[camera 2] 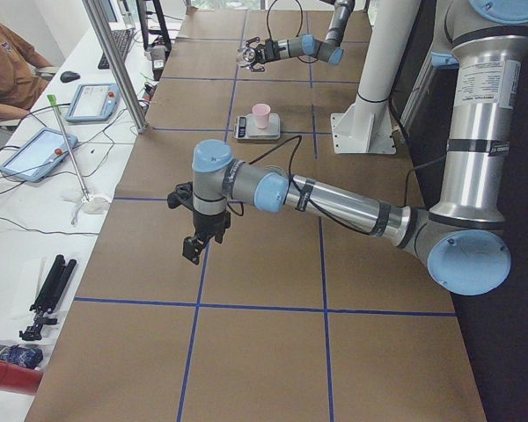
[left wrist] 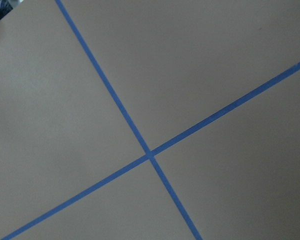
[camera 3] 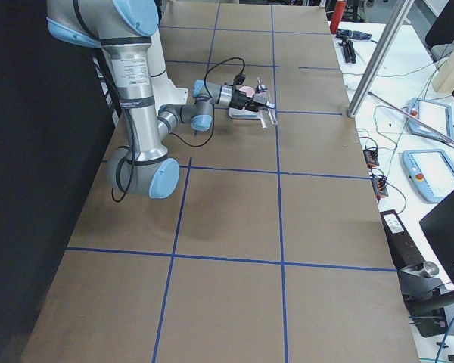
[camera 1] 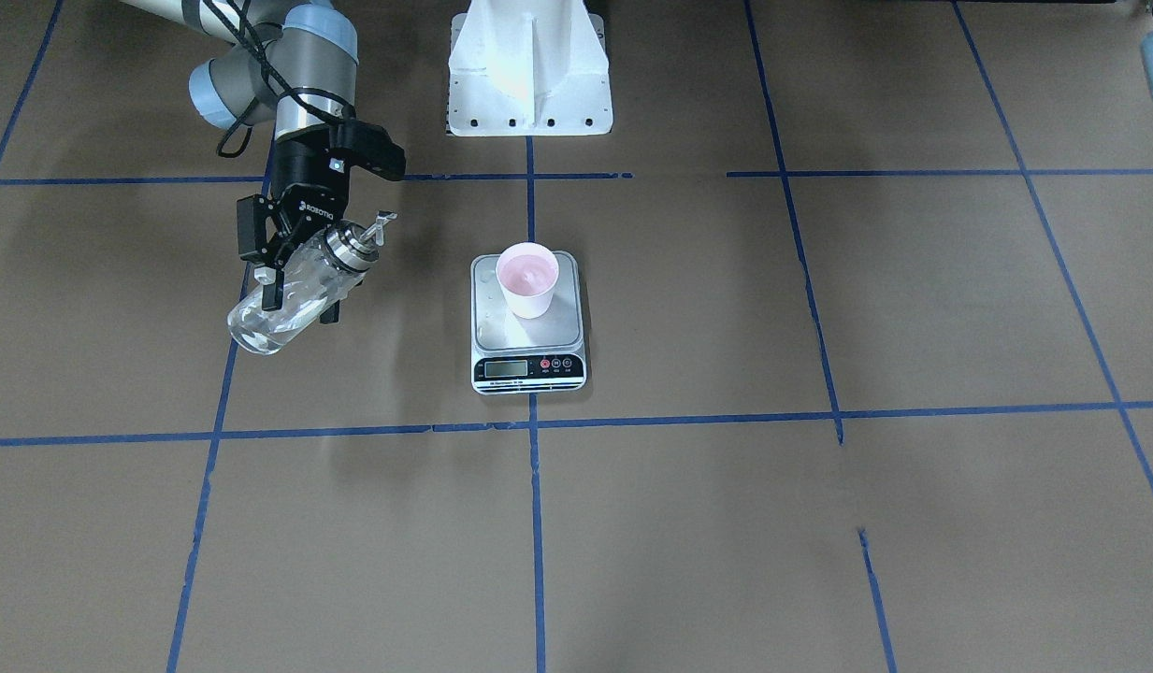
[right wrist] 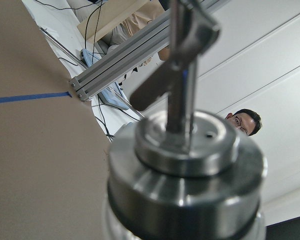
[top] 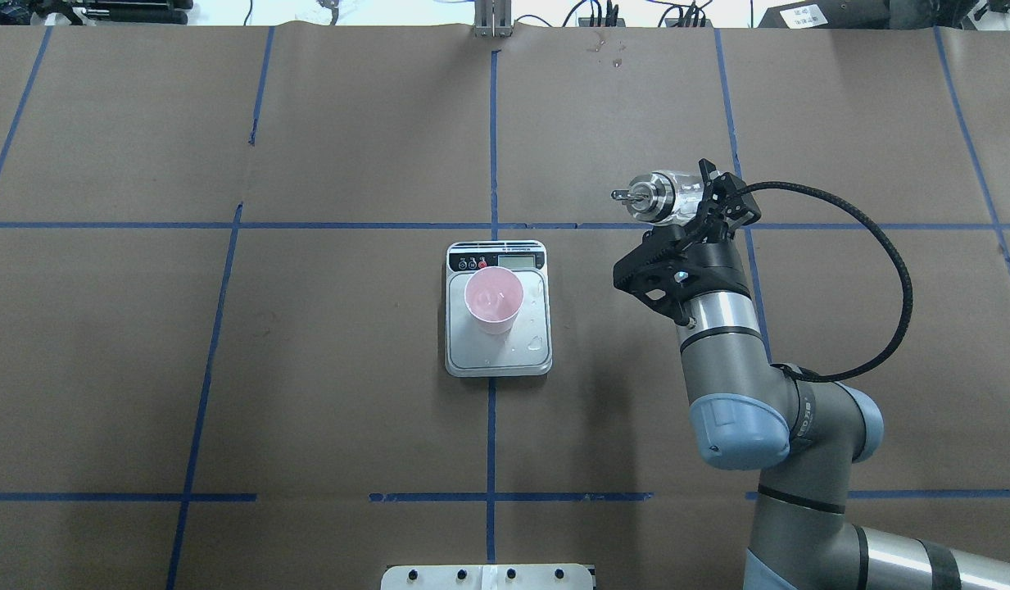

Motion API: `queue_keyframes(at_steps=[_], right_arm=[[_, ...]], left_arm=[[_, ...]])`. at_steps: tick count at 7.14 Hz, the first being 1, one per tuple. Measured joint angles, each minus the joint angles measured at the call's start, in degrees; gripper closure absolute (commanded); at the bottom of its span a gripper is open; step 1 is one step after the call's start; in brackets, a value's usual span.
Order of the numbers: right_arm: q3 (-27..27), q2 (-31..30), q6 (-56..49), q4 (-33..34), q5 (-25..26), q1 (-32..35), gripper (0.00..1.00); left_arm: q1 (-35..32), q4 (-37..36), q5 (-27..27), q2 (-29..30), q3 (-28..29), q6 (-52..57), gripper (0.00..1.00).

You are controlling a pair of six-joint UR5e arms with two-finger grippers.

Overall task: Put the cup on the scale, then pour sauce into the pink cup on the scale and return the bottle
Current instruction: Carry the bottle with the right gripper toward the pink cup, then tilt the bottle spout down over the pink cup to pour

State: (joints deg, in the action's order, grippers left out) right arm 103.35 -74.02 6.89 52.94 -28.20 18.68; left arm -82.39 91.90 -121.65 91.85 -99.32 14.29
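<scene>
Overhead exterior shows a brown paper bench (top: 308,369) crossed by blue tape lines (top: 491,459). The pink cup (top: 493,301) stands on the scale (top: 459,360) in the middle. The right end effector (top: 701,201) pinches the bottle (top: 656,195), tilted, well apart from the scale. The left end effector (camera 2: 192,255) is spread. A white desk (camera 2: 18,220) with tablets (camera 2: 92,101) sits beside the bench

On the scale (camera 1: 528,322), the display digits are too small to read. Beside the scale, the bottle (camera 1: 258,325) is clear glass, and how much it holds cannot be told. Far from the scale, the left gripper (camera 2: 192,252) is open.
</scene>
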Motion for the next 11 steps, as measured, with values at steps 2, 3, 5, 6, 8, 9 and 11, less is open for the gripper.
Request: queue_keyframes(at_steps=[2,3,5,6,8,9,11], right_arm=[[-3.1,2.9,-1.3,0.1,1.8,-0.3,1.0],[-5.0,4.3,-2.4,0.2,3.1,-0.7,1.0],[-6.9,6.7,-5.4,3.2,5.0,-1.1,1.0],[-7.2,8.0,-5.9,6.6,5.9,-1.3,1.0],[-7.3,9.1,-6.6,13.3,8.4,-2.1,1.0],[-7.4,9.3,-7.5,15.5,9.6,-2.5,1.0],[-7.6,9.6,-8.9,17.0,11.3,-3.2,1.0]], left_arm=[[-1.3,0.0,-4.0,-0.3,3.9,-0.2,0.0],[-1.6,-0.2,-7.1,-0.1,5.0,-0.6,0.0],[-1.8,-0.4,-9.0,0.4,5.6,-1.0,0.0],[-1.9,-0.5,-9.1,0.7,5.5,-1.0,0.0],[-1.9,-0.6,-8.9,1.4,5.5,-1.0,0.0],[-1.9,-0.6,-8.8,1.6,5.5,-1.0,0.0],[-1.9,-0.5,-8.7,1.8,5.4,-0.9,0.0]])
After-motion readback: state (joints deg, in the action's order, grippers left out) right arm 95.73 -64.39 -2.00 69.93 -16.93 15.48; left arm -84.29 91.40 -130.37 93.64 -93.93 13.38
